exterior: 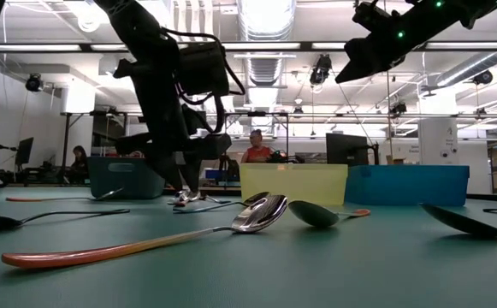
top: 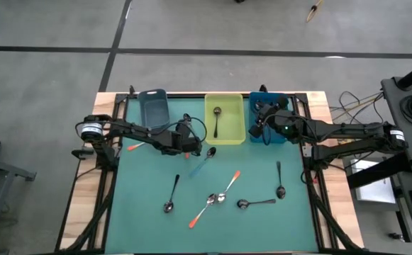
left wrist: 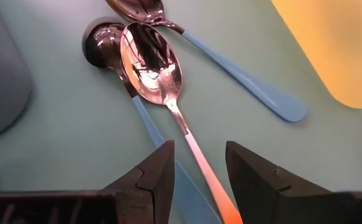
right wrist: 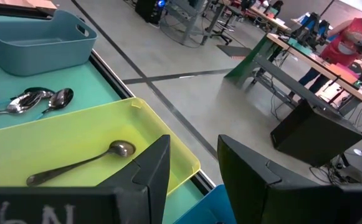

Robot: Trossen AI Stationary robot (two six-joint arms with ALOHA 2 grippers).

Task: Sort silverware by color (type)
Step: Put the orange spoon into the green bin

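Note:
My left gripper (left wrist: 196,149) (top: 190,143) is open and low over the mat between the grey bin (top: 152,106) and the yellow bin (top: 225,118). Its fingers stand on either side of an orange-handled spoon's handle (left wrist: 196,158) without touching it. That spoon's bowl (left wrist: 152,65) lies on a pale blue-handled spoon (left wrist: 148,124); a second blue spoon (left wrist: 243,81) lies beside them. One dark spoon (right wrist: 81,165) lies in the yellow bin. My right gripper (right wrist: 193,149) (top: 257,127) is open and holds nothing, raised near the blue bin (top: 268,117).
More spoons lie loose on the teal mat: one blue (top: 204,159), one orange (top: 135,146) beside my left arm, two orange (top: 216,198) near the middle, and dark ones (top: 171,195), (top: 280,180), (top: 255,203). The three bins line the far edge.

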